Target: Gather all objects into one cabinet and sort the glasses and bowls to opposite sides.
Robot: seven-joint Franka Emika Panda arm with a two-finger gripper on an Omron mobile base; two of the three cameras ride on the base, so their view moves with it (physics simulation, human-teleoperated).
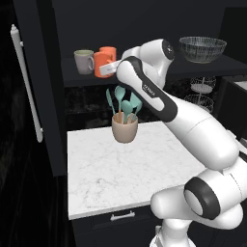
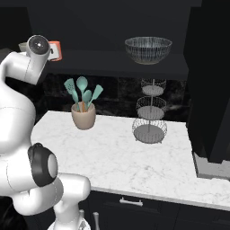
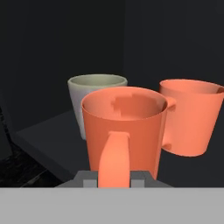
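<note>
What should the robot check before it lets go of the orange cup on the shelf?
1. Pincer shut on the handle of the near orange mug: ok.
2. Near orange mug upright: ok.
3. Its base resting on the cabinet shelf: cannot tell, the bottom is hidden.
4. Mugs grouped together, with the grey-beige mug and the second orange mug close behind: ok.
5. Bowl on the opposite end, away from the mugs: ok.
6. Gap between the near mug and the second orange mug: cannot tell, they overlap in the hand view.
</note>
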